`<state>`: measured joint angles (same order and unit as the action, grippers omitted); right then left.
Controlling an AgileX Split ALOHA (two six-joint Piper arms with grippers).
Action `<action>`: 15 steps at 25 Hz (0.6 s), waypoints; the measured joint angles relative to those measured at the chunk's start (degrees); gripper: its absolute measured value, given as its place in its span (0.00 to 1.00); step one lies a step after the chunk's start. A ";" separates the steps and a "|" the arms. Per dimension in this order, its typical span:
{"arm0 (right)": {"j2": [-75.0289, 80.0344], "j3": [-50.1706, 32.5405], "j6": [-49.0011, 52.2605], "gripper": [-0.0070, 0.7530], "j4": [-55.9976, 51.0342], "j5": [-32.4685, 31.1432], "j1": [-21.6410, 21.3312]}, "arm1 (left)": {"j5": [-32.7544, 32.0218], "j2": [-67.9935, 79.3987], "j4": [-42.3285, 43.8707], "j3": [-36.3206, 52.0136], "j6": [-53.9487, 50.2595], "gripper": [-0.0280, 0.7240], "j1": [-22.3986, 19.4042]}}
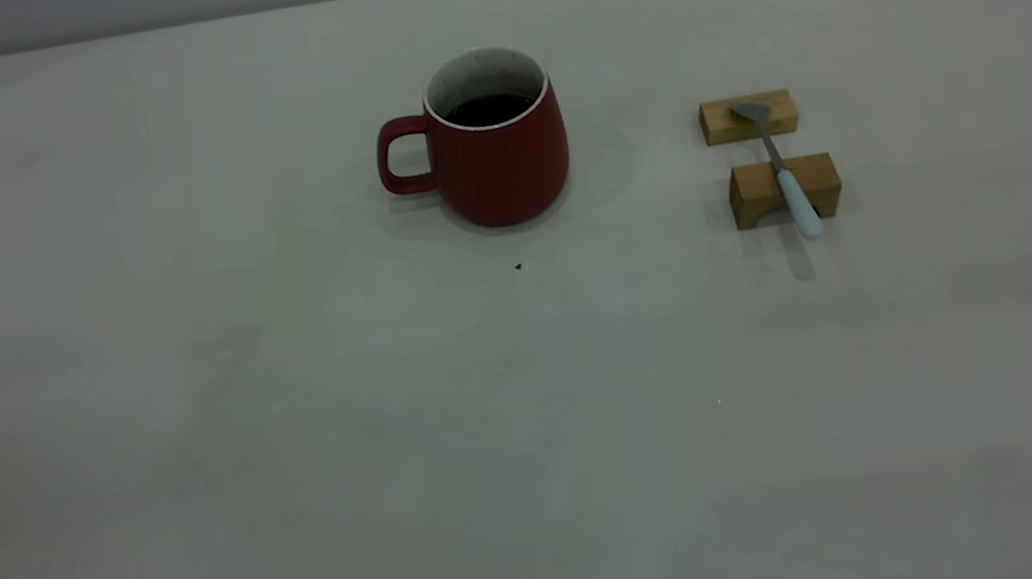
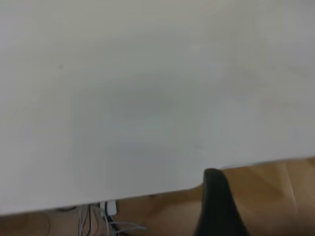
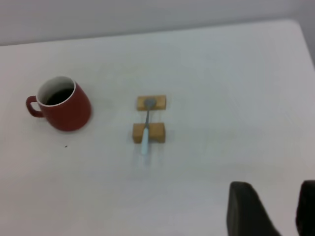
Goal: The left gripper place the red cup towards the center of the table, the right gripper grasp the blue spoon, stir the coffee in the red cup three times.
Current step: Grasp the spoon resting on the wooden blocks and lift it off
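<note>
- Dark red ceramic mug, white inside, loop handle (red cup (image 1: 496, 146)): upright on off-white table (image 1: 196, 456), abt 12 o'clock of the tiny dark speck (image 1: 518, 267), near it; handle twd 9 o'clock. No gripper touching it.
- Dark, near-black liquid (coffee (image 1: 489, 109)): in cup, level well below rim.
- Small spoon, pale blue handle, grey metal bowl (blue spoon (image 1: 780, 167)): lies across two wooden blocks (image 1: 785, 189) at 3 o'clock of cup, well apart; handle end overhangs near block twd 6 o'clock.
- Left gripper (image 2: 216, 206): off table's edge per its wrist view, one dark finger showing; spread cannot be told. Not in exterior view.
- Right gripper (image 3: 275, 209): fingers apart, holding nothing, well short of spoon.
- Risk, judged: a finger catching the overhanging handle could tip spoon off blocks; pinching the slim handle off-centre may let it swivel.
- Risk, judged: nudging the cup while lowering spoon could slosh coffee or shift cup.
</note>
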<state>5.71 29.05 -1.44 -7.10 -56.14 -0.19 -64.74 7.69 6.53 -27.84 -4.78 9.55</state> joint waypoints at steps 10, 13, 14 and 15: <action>25.95 0.17 -11.26 0.69 -8.35 13.00 0.00 | -0.06 -8.71 -0.11 0.00 -0.06 0.78 -11.36; 36.04 0.17 -15.35 0.70 -13.30 18.15 0.00 | -0.06 -8.77 -0.11 0.00 -0.06 0.78 -11.36; 40.02 0.17 -17.07 0.70 -15.26 19.83 0.00 | -0.06 -8.77 -0.11 0.00 -0.06 0.78 -11.36; 42.82 0.17 -19.04 0.70 -16.89 21.43 0.00 | -0.06 -8.77 -0.11 0.00 -0.06 0.78 -11.36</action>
<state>48.53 29.21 -20.48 -23.99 -34.71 -0.19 -64.80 -1.08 6.42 -27.84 -4.83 -1.81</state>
